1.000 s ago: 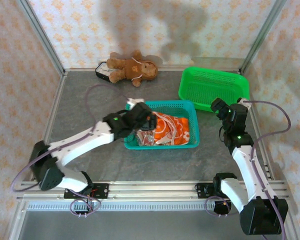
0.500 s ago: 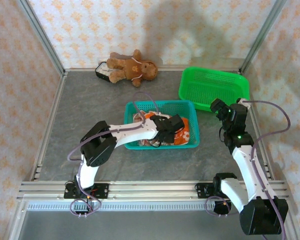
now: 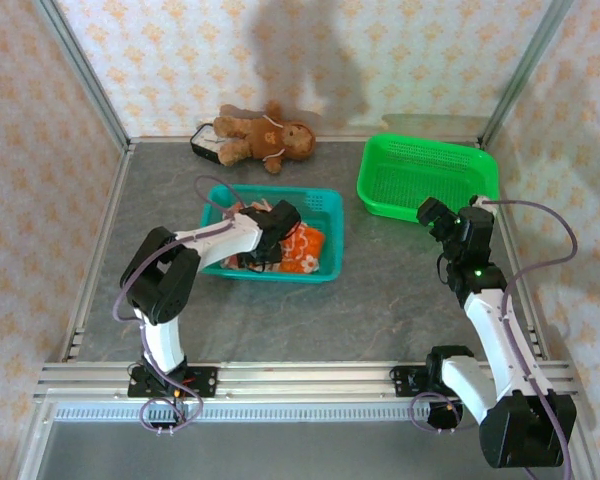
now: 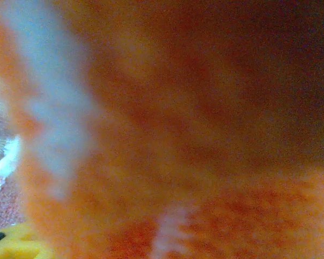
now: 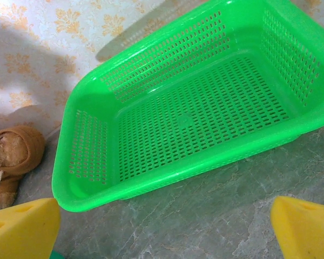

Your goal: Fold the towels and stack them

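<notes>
The grey table takes most of the top view, with patterned walls around it. The left arm bends from its base at 7 o'clock and reaches toward the middle. The right arm stands up from 5 o'clock and its wrist is turned toward 11 o'clock.

The green basket lies at 2 o'clock of the table centre, near the far wall. In the right wrist view the green basket is in front of the camera.

The teal basket lies just at 9 o'clock of the centre, only a narrow gap from the green one. The brown teddy bear lies at 11 o'clock against the far wall; the right wrist view catches the teddy bear at its 9 o'clock edge.

The towels are inside the teal basket, bunched in a pile in its 6 o'clock half. The orange cloth with white marks lies on top.

The left gripper is down on the 9 o'clock side of this pile. Its wrist camera is pressed close to the towels, a blur of orange. Whether its jaws are apart or clamped on cloth I cannot tell.

The right gripper hangs beside the green basket, at the basket's 6 o'clock side. The right gripper has its yellow fingertips wide apart, with bare table between them.
</notes>
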You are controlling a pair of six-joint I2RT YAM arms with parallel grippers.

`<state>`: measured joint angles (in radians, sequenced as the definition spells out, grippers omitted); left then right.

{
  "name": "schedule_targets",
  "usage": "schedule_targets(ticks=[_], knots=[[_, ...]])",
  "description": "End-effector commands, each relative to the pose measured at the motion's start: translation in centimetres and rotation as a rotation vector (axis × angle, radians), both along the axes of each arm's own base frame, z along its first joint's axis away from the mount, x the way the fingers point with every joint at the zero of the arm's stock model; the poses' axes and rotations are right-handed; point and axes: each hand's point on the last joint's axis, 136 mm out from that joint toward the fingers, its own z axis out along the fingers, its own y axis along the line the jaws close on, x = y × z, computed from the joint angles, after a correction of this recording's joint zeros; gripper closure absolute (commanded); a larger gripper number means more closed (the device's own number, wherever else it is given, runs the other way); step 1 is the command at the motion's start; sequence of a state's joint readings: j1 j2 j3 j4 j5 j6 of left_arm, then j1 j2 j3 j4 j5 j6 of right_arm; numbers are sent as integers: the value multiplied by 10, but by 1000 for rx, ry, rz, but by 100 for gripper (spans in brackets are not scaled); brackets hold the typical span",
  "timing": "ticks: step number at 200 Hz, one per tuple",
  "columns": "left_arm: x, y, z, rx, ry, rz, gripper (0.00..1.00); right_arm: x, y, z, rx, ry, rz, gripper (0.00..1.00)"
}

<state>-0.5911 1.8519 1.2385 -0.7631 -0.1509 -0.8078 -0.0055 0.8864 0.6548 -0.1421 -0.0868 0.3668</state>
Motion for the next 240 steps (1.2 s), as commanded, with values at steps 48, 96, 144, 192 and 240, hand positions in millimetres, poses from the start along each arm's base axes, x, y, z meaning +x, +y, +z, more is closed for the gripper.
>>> schedule_targets(ticks=[48, 96, 144, 192, 240], knots=[[2, 210, 9, 114, 90, 260, 37, 4, 11, 19, 17, -38, 40, 1], [11, 276, 21, 118, 68, 393, 36, 4, 16, 18, 6, -27, 59, 1], [28, 303, 40, 41, 14, 458, 28, 4, 18, 18, -2, -20, 67, 1], [22, 281, 77, -37, -104, 449, 22, 6, 24, 16, -5, -14, 88, 1], [26, 221, 73, -169, -152, 342, 27, 10, 31, 16, 6, -11, 111, 1]])
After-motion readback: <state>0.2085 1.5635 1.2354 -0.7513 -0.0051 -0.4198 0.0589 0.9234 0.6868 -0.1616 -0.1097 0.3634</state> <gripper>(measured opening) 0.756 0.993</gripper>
